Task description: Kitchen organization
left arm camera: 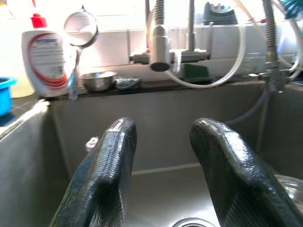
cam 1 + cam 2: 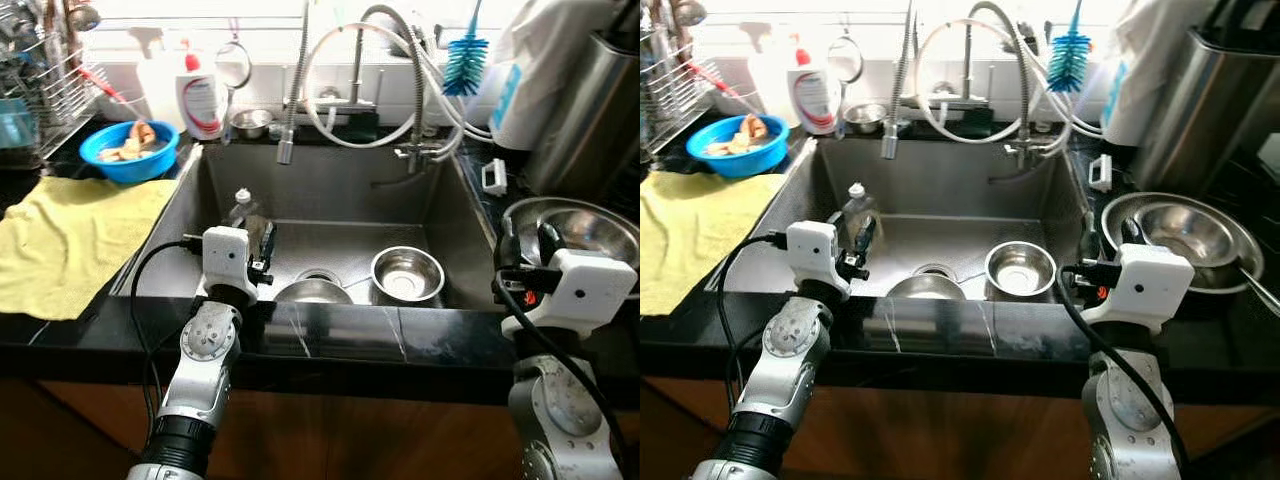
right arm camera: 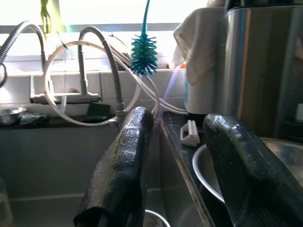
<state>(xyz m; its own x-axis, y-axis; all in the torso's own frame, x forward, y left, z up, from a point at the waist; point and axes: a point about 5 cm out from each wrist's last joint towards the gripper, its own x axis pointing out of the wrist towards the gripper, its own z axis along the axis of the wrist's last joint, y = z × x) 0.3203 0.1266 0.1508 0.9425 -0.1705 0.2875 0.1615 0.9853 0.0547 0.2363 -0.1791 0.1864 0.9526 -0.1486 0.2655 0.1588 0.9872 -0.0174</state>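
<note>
A stainless sink (image 2: 190, 215) is set into a black counter (image 2: 330, 345), with both arms raised at the counter's front edge. The left gripper (image 2: 264, 243) reaches over the front left part of the basin, its two black fingers (image 1: 102, 179) held apart with a clear gap and nothing between them. Just beyond it, near the basin's left wall, stands a small clear bottle (image 2: 241, 207) with a pale cap.

On the basin floor a small steel bowl (image 2: 407, 273) sits upright toward the front right, and a second rounded steel piece (image 2: 312, 291) lies beside the drain at the front edge (partly cut off by the counter lip, so its shape is hard to tell).

The right gripper (image 2: 528, 243) is raised at the counter's front right corner, over the near rim of a large steel bowl (image 2: 590, 225) that rests there. Its fingers (image 3: 123, 175) are likewise spread wide and empty.

At the back edge, a coiled spring faucet (image 2: 290, 110) and looping white hoses hang over the basin, and a blue bottle brush (image 2: 465, 62) hangs above the back right corner. A white soap bottle (image 2: 200, 95) with a red cap stands at the back left, beside a tiny steel dish (image 2: 250, 122). Left of the sink lie a blue bowl (image 2: 130, 150) holding scraps and a yellow cloth (image 2: 70, 240) spread flat on the counter.
</note>
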